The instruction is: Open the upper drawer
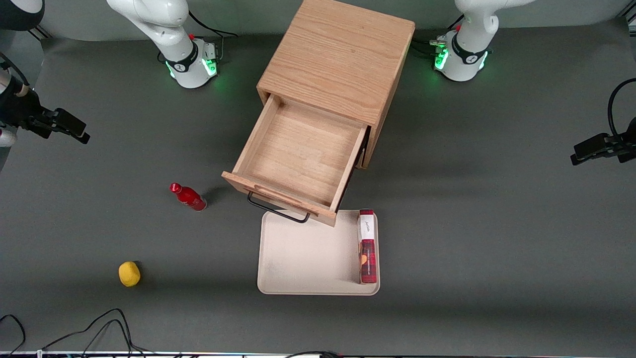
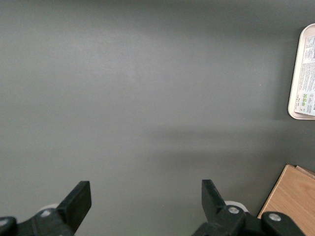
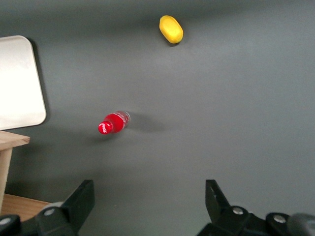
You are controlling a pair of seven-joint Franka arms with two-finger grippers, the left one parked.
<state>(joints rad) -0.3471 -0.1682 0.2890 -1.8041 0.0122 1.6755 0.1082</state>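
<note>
The upper drawer (image 1: 297,160) stands pulled well out of the wooden cabinet (image 1: 338,54), its empty floor bare and its black wire handle (image 1: 278,209) overhanging the beige tray (image 1: 303,258), so I judge the opening done. Near to far: a lemon (image 1: 129,274), a boxed snack (image 1: 367,246) on the tray, a red bottle (image 1: 189,197). The gripper (image 3: 150,206) hangs fingers spread, holding nothing, above the table at the working arm's end; the lower drawer is hidden.

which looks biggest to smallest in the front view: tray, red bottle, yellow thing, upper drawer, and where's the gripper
1. upper drawer, pulled out and empty
2. tray
3. red bottle
4. yellow thing, close to the bottle in size, so that order is unsure

The gripper hangs open above the table, holding nothing.
</note>
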